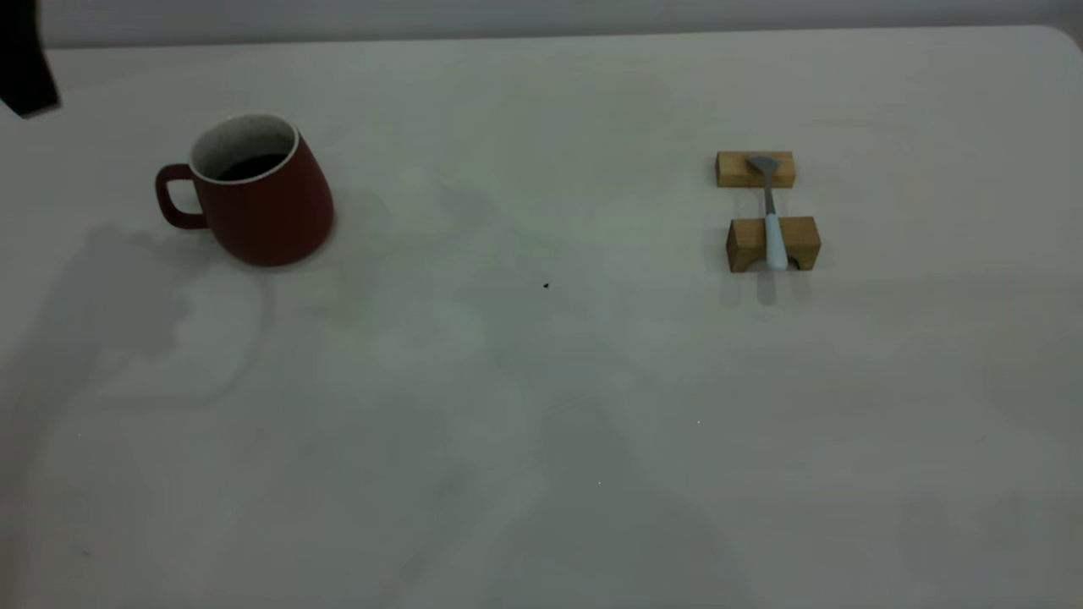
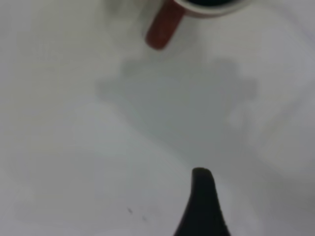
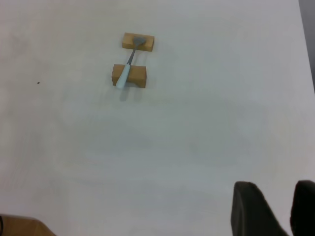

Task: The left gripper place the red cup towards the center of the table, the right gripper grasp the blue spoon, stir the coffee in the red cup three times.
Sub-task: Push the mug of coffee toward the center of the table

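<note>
The red cup (image 1: 254,199) stands upright at the table's (image 1: 541,423) far left, handle pointing left, with dark coffee (image 1: 251,166) inside. A black part of the left arm (image 1: 25,59) shows at the top left corner. In the left wrist view the cup (image 2: 165,27) lies ahead of my left gripper (image 2: 256,196). One dark finger (image 2: 202,201) shows and the other is off the frame's edge, so the jaws stand wide and empty. The blue spoon (image 1: 772,222) rests across two wooden blocks at the right. My right gripper (image 3: 281,189) hangs far from the spoon (image 3: 127,69), slightly open and empty.
The spoon's bowl lies on the farther tan block (image 1: 755,169) and its handle lies across the top of the nearer block (image 1: 773,244). A tiny dark speck (image 1: 546,285) marks the table's middle. The table's far edge runs along the top of the exterior view.
</note>
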Controlling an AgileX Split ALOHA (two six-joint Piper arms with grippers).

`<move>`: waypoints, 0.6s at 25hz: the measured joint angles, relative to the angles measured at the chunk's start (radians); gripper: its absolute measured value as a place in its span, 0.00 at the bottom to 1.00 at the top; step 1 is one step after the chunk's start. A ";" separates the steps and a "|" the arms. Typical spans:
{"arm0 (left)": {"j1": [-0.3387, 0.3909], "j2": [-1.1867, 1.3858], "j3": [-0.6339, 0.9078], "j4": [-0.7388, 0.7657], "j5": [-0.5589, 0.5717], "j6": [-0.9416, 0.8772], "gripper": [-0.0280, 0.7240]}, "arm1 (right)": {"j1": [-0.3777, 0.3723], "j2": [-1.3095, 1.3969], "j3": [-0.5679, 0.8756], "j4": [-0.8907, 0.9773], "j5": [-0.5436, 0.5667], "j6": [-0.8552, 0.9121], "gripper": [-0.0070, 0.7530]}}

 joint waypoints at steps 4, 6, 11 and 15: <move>-0.012 0.124 -0.078 0.049 -0.007 0.031 0.91 | 0.000 0.000 0.000 0.000 0.000 0.000 0.33; -0.030 0.173 -0.118 0.095 -0.013 0.047 0.90 | 0.000 0.000 0.000 0.001 0.000 0.000 0.33; -0.091 0.273 -0.180 0.164 -0.047 0.057 0.88 | 0.000 0.000 0.000 0.001 0.000 0.000 0.33; -0.117 0.320 -0.181 0.225 -0.070 0.060 0.87 | 0.000 0.000 0.000 0.001 0.000 0.000 0.33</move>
